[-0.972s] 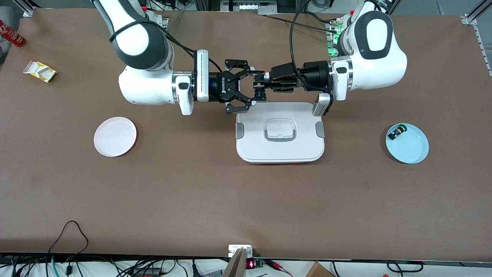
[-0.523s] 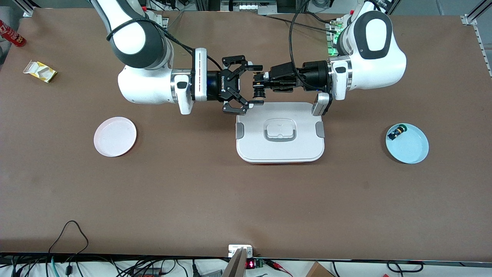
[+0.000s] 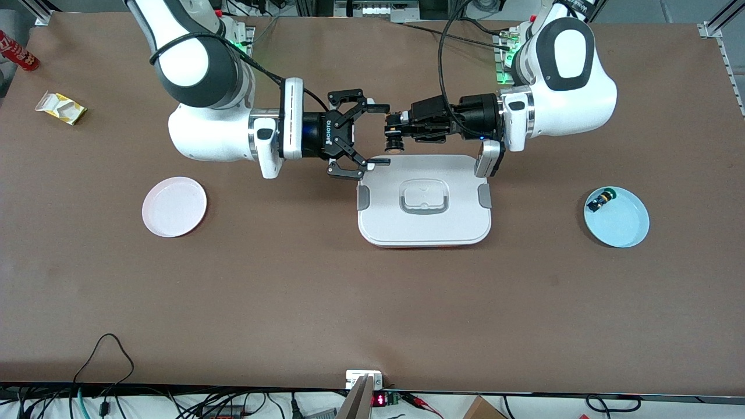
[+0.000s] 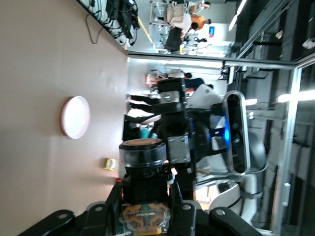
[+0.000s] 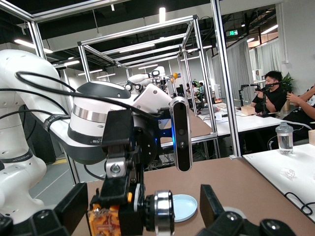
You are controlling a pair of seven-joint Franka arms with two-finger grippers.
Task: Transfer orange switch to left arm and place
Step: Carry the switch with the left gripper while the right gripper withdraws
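The orange switch (image 3: 394, 138) is held in the air by my left gripper (image 3: 393, 127), which is shut on its orange body over the edge of the white box (image 3: 425, 230) that lies farther from the front camera. My right gripper (image 3: 379, 134) is open, its fingertips just short of the switch and not touching it. In the left wrist view the switch (image 4: 143, 184) sits between my left gripper's (image 4: 145, 211) fingers, button end outward. In the right wrist view the switch (image 5: 132, 214) hangs between my right gripper's (image 5: 142, 210) spread fingers.
A light blue plate (image 3: 625, 224) at the left arm's end holds a small black switch with blue and green-yellow parts (image 3: 600, 201). A pink plate (image 3: 174, 206) lies at the right arm's end. A yellow packet (image 3: 60, 108) and a red can (image 3: 17, 51) lie at that end too.
My right gripper has drawn back toward the right arm's end, from around the switch to just short of it, still open. The left gripper and the switch have stayed put.
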